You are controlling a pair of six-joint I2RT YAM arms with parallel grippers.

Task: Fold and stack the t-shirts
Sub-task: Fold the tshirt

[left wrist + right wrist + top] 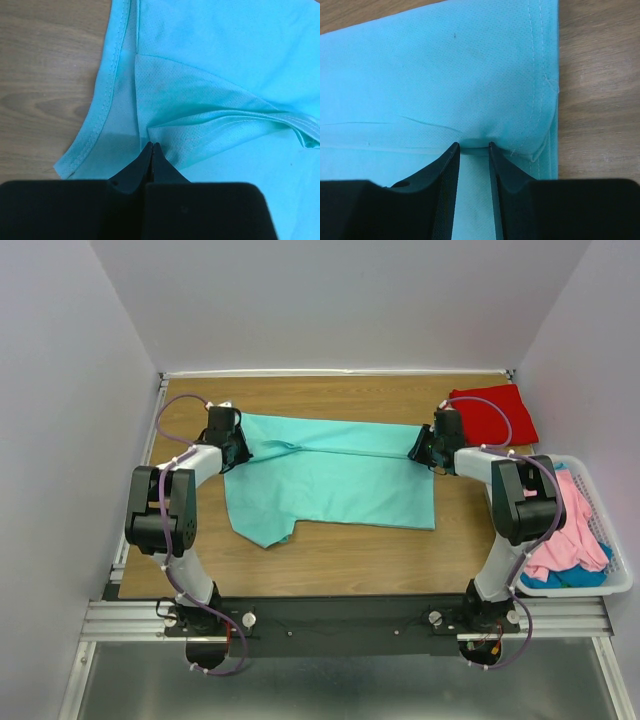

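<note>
Left pincer (152, 146), tips together, and right pincer (472, 146), narrowly apart, are at opposite ends of the aqua t-shirt (330, 480) fold, the left pinching it, the right opening

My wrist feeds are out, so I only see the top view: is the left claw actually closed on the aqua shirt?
Observer: Left wrist view: the left claw is shut, tips at a fold corner of the aqua shirt that looks pinched.
Operator: And the right one?
Observer: Right wrist view: the right claw has its jaws apart, the shirt's folded edge at their tips; I cannot tell if it grips.
</note>
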